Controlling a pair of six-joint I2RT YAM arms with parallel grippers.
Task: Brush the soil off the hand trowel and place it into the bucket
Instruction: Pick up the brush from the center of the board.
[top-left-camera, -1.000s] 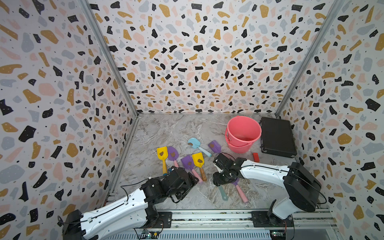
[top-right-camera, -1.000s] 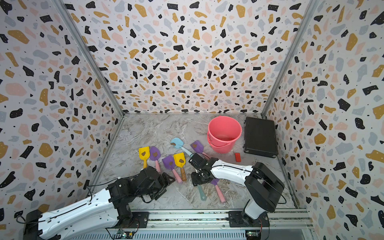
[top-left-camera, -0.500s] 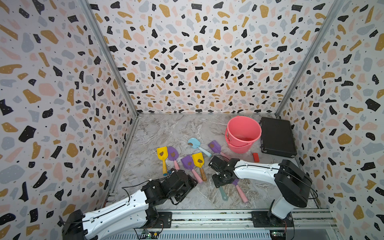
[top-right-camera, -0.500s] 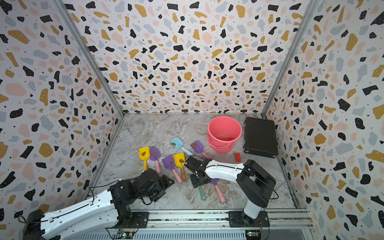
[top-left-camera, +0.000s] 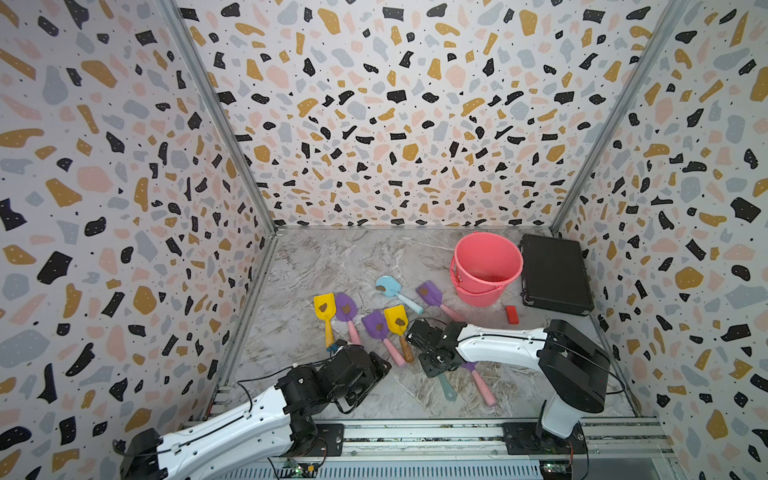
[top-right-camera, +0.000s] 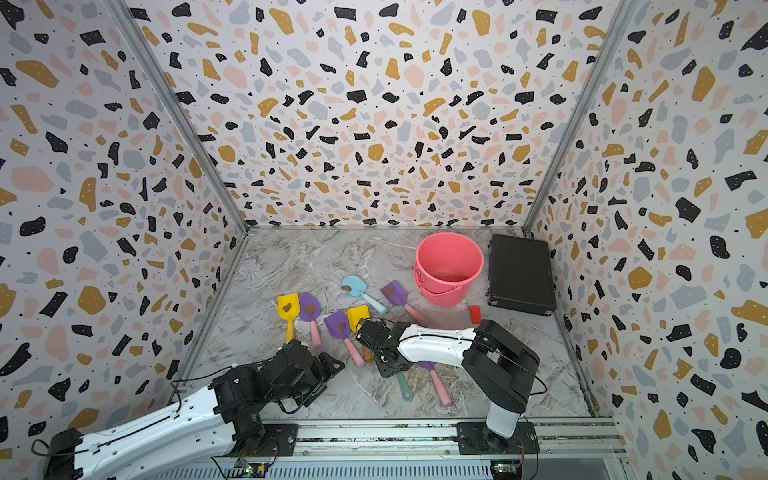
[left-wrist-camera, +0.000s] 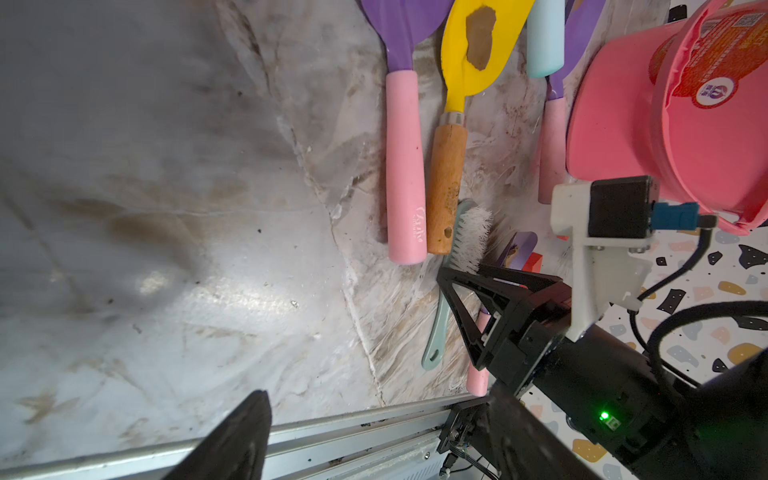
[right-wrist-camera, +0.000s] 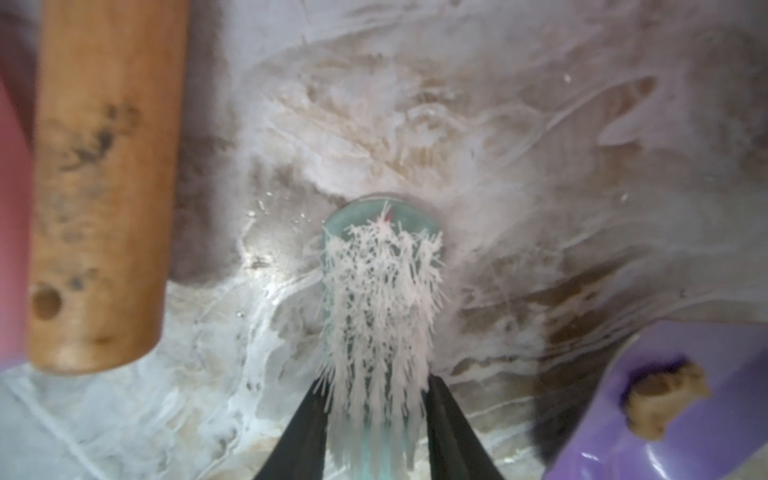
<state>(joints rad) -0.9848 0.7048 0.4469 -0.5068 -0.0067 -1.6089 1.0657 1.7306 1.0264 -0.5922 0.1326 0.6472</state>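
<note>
Several hand trowels lie mid-table, each blade carrying a brown soil blob (top-left-camera: 400, 321); among them are a yellow one with a wooden handle (top-left-camera: 397, 328) (left-wrist-camera: 446, 187) and purple ones with pink handles (top-left-camera: 376, 326). The coral-pink bucket (top-left-camera: 478, 291) (top-right-camera: 440, 286) stands upright at the back right. My right gripper (top-left-camera: 432, 361) (top-right-camera: 388, 363) (right-wrist-camera: 376, 382) is low on the table, shut on the head of a teal brush (right-wrist-camera: 380, 291) (top-left-camera: 446, 386) (left-wrist-camera: 471, 237) with white bristles. My left gripper (top-left-camera: 378, 365) (left-wrist-camera: 376, 395) hangs open near the front rail, holding nothing.
A flat black case (top-left-camera: 555, 274) lies right of the bucket, with a small red block (top-left-camera: 512, 314) in front of it. Another purple trowel (right-wrist-camera: 685, 415) with soil lies beside the brush, under the right arm. Patterned walls close three sides; a metal rail (top-left-camera: 415, 432) runs along the front.
The right gripper's jaws have narrowed onto the brush head, and it has turned slightly. The left arm has barely shifted.
</note>
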